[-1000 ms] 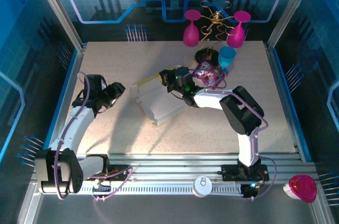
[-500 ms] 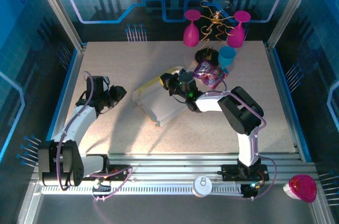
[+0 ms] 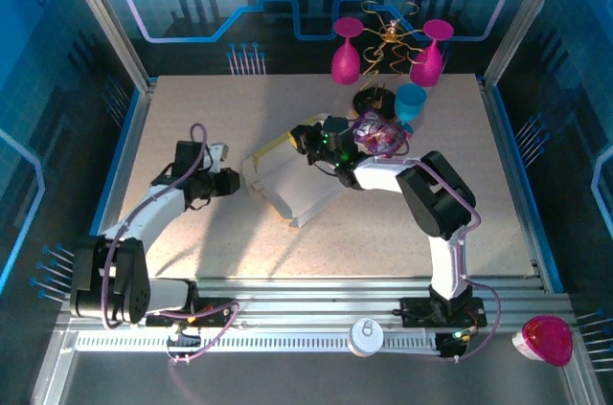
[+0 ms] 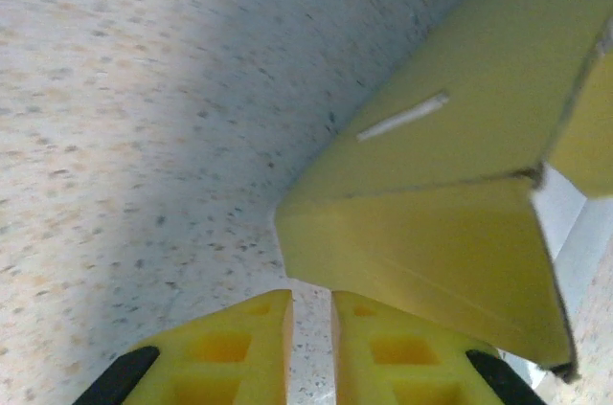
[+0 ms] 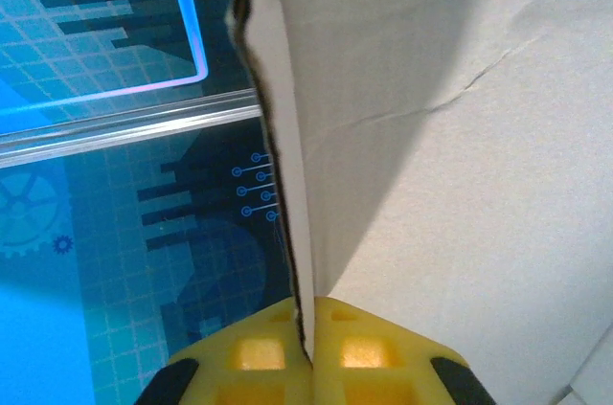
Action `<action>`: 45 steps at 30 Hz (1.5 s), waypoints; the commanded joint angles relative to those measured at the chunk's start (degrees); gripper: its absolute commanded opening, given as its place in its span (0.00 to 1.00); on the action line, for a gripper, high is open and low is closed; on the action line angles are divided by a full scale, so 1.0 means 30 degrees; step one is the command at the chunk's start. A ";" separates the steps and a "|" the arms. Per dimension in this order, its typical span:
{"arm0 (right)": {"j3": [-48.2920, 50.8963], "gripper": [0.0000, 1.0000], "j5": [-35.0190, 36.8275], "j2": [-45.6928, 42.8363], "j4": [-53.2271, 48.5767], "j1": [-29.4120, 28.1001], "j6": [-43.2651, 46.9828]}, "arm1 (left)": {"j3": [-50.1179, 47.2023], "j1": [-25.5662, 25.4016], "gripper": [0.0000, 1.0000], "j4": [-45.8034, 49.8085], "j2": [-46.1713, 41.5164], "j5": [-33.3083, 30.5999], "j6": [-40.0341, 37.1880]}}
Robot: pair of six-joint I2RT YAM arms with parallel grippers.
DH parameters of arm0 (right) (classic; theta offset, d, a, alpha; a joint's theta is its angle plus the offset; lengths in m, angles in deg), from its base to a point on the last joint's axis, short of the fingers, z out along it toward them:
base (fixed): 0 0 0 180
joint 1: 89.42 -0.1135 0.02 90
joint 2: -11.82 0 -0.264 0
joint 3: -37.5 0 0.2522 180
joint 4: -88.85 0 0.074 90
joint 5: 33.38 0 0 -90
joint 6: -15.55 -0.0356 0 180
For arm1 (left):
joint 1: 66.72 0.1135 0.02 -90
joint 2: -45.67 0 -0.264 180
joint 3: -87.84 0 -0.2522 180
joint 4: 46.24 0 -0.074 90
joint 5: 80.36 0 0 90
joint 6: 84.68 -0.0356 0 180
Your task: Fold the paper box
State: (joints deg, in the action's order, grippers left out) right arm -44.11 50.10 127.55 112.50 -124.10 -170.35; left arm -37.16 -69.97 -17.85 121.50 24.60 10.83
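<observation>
The paper box (image 3: 292, 185) lies mid-table as a partly folded yellow sheet, its pale inside facing up. My right gripper (image 3: 312, 142) is at its far edge, shut on an upright flap. In the right wrist view, that flap (image 5: 460, 185) stands edge-on between the closed fingertips of the right gripper (image 5: 311, 307). My left gripper (image 3: 235, 182) hovers over the table, just left of the box's left corner. In the left wrist view the left gripper (image 4: 311, 298) has its fingers nearly together, with a thin strip of table between them and nothing held. The yellow corner of the box (image 4: 450, 137) is just ahead.
A crinkly purple snack packet (image 3: 376, 134) lies right behind the right gripper, with a blue cup (image 3: 411, 103) and a black dish (image 3: 370, 99) beyond it. Two pink glasses (image 3: 346, 56) hang upside down from a gold rack at the back edge. Bare table (image 3: 192, 118) stretches to the left.
My left gripper has moved a little right towards the box's left corner, and its jaws have nearly closed. The right gripper keeps its hold on the flap, and the box has shifted slightly.
</observation>
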 commanded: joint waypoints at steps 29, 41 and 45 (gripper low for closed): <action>-0.0846 0.00 -0.0931 0.1109 -0.0428 0.0552 -0.0744 | 0.1161 -0.2717 0.29 -0.3403 0.1533 -0.0639 -0.3995; -0.0841 0.00 -0.1108 0.1336 -0.0267 0.0580 -0.0875 | 0.2330 -0.3187 0.29 -0.3693 0.2436 -0.0320 -0.3246; -0.0993 0.00 -0.1106 0.1357 -0.0340 0.0631 -0.0903 | 0.2673 -0.3539 0.30 -0.3750 0.2819 -0.0416 -0.3159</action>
State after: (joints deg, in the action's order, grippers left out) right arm -46.15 49.07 129.71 113.70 -121.69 -172.49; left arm -32.18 -79.61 -25.26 129.32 22.32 0.87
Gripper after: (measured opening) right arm 0.052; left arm 0.296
